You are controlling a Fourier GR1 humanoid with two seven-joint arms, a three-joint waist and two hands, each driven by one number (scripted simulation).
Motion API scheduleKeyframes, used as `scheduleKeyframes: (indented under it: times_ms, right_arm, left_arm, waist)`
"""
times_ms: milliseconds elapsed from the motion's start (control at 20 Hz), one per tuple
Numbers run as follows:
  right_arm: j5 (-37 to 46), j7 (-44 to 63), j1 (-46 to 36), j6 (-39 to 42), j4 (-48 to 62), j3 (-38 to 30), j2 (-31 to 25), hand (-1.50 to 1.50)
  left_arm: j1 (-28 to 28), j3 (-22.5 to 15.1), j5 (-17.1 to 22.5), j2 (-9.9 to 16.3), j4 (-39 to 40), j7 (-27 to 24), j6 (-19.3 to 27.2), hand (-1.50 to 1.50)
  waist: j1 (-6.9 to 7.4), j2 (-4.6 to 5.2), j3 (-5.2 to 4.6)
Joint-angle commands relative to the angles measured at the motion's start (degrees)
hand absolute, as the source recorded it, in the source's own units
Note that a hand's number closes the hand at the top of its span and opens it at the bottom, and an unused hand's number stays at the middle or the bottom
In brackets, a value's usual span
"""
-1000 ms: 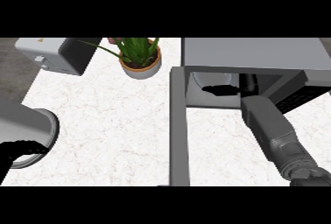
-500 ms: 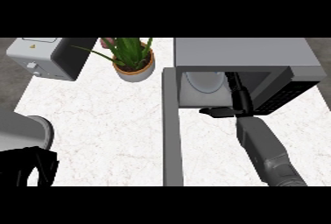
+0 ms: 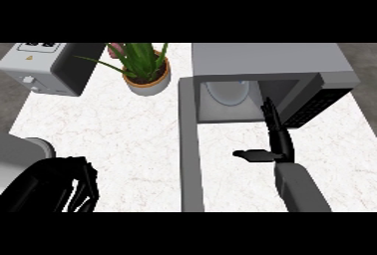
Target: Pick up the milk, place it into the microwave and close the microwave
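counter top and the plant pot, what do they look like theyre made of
The counter top looks like white marble or a marble-look laminate: pale with faint reddish veins and little shine. The plant pot looks like terracotta with a pale grey-white coating outside and a bare, matte orange-tan rim, though painted plastic would look alike.

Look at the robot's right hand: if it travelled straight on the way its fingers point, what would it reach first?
The right hand points up the view toward the microwave. It would probably meet the front edge of its open cavity, near the dark control panel; depth is hard to judge here.
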Motion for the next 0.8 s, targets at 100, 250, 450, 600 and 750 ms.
scheduleKeyframes:
  times_ms: [100, 250, 450, 600, 750]
  right_arm:
    - [-1.58, 0.51, 16.24, 4.11, -14.15, 2.37, -1.01, -1.50]
    - [-1.97, 3.39, 19.59, 4.73, -21.45, 3.64, -0.85, -1.50]
    - [-3.82, 6.02, 27.95, 8.01, -32.20, 4.86, -1.60, -1.50]
    - [-4.46, 4.97, 35.25, 10.25, -39.75, 5.85, -2.44, -1.50]
    - [-4.21, 4.92, 39.13, 10.69, -45.20, 6.44, -3.47, -1.50]
  left_arm:
    - [-1.81, -7.25, -7.73, -0.14, 1.71, -3.61, 1.92, 1.50]
    - [-5.77, -16.08, -15.46, -0.14, 5.41, -6.53, 6.68, 1.50]
    - [-12.88, -21.35, -16.72, -0.14, 14.61, -7.04, 10.94, 1.50]
    - [-13.91, -24.81, -22.39, -0.14, 21.78, -10.98, 12.18, 1.50]
    - [-15.72, -26.81, -27.74, -0.14, 32.20, -18.57, 14.71, 1.50]
  waist:
    - [0.00, 0.14, 0.00]
    - [-0.50, 0.17, -0.02]
    - [-0.36, 0.45, 0.01]
    - [-1.36, 0.43, -0.04]
    - [-0.31, 0.69, -0.01]
